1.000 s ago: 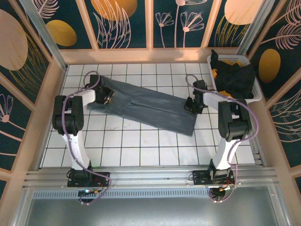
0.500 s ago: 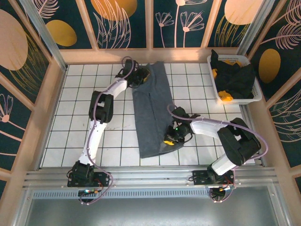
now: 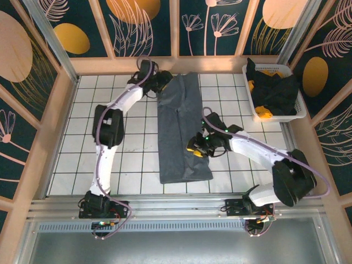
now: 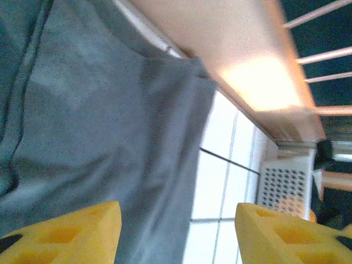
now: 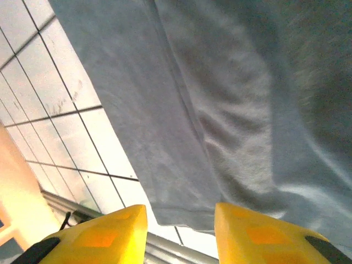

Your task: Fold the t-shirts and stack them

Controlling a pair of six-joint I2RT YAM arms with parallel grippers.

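- The grey-blue t-shirt point(image 3: 181, 132) lies flat on the white tiled table point(image 3: 132, 146). It is folded into a long strip that runs from 12 o'clock to 6 o'clock in the top view.
- The left gripper point(image 3: 164, 85) is at the strip's 11 o'clock corner. Its yellow fingers point(image 4: 60, 234) are wide apart and hold nothing. If it closes too near the edge, it may catch just one layer, and the fold would fall open.
- The right gripper point(image 3: 196, 150) sits over the strip's 3 o'clock edge. Its jaws are apart and empty too. If it dips low while it moves, it could drag the cloth and make wrinkles.
- If the two grippers lift at different times, the strip could twist. Then the next fold would come out crooked.
- The black t-shirt point(image 3: 275, 88) and the orange-yellow t-shirt point(image 3: 263, 113) are heaped in the white basket point(image 3: 286, 117) at 2 o'clock. They are tangled together, so pulling one could drag the other out too.
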